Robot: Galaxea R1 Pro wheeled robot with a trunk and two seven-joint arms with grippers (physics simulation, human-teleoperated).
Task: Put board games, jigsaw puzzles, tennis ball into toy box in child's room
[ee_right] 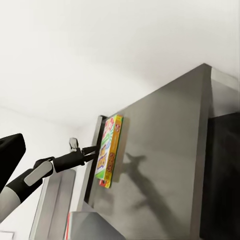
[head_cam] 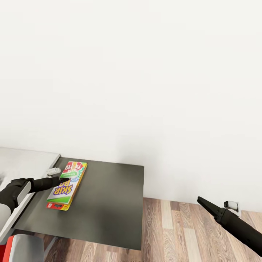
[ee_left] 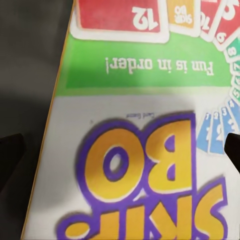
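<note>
Now: left gripper [head_cam: 64, 179] over SKIP BO board game [head_cam: 67, 184], fingers spread either side, nothing held. Game flat on dark side section of table [head_cam: 109, 203]. Next: descend, clamp. Right gripper [head_cam: 201, 201] idle, looks open.

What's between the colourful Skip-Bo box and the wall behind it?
Nothing: in the head view only bare dark table runs from the Skip-Bo box to the wall.

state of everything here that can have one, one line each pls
SKIP BO board game: lying flat, face up, on the dark grey side section of the table
left hand: over the game box, fingers open to either side of it, not yet gripping
right hand: hanging over the floor, holding nothing
</note>
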